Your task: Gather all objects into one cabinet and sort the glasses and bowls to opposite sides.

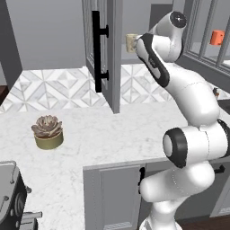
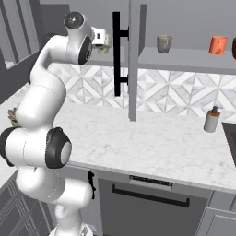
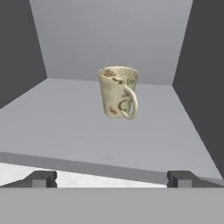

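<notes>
A cream patterned mug (image 3: 119, 92) stands upright on the grey shelf (image 3: 65, 127) of the open cabinet, its handle turned toward me. My gripper (image 3: 112, 179) is open just in front of the shelf edge, short of the mug, with nothing between its fingertips. In the left base view the mug (image 1: 130, 42) peeks out behind my arm. Further right on the shelf (image 2: 184, 60) sit a grey cup (image 2: 164, 44) and an orange cup (image 2: 217, 45). The dark brown bowl (image 2: 234, 47) is only a sliver at the frame's edge.
The tall cabinet door (image 2: 133, 60) with its black bar handle (image 2: 116, 53) stands open to the right of my hand. On the marble counter (image 2: 152, 138) are a soap dispenser (image 2: 212, 120) and a potted succulent (image 1: 47, 131). Grey base cabinets (image 1: 117, 197) lie below.
</notes>
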{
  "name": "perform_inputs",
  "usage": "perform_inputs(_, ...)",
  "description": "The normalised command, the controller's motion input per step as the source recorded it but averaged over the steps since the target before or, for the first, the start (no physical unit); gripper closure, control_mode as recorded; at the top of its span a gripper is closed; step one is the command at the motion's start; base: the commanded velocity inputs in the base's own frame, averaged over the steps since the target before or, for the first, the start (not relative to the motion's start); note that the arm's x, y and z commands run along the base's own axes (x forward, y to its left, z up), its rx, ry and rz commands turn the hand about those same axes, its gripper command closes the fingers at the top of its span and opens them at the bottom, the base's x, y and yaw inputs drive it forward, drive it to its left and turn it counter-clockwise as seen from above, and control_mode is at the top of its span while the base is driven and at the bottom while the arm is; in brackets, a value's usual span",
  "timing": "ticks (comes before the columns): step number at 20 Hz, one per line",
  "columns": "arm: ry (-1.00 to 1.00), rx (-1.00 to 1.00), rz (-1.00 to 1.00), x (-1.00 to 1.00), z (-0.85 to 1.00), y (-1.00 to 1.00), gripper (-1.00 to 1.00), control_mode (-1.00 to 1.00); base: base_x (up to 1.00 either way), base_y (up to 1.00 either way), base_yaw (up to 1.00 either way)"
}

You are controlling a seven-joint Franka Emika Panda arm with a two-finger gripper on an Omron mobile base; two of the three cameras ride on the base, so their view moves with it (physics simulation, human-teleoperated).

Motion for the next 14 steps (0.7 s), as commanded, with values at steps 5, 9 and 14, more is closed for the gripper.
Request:
perform_inputs(5,0.01,0.00,0.00,0.49,-0.13,-0.01,-1.00,-1.00,0.00,0.00,0.00)
perform_inputs(9,0.00,0.00,0.00,0.52,-0.05,-0.08,-1.00,-1.00,0.00,0.00,0.00)
perform_inputs(14,0.00,0.00,0.00,0.36,0.00,-0.05,-1.00,-1.00,0.00,0.00,0.00)
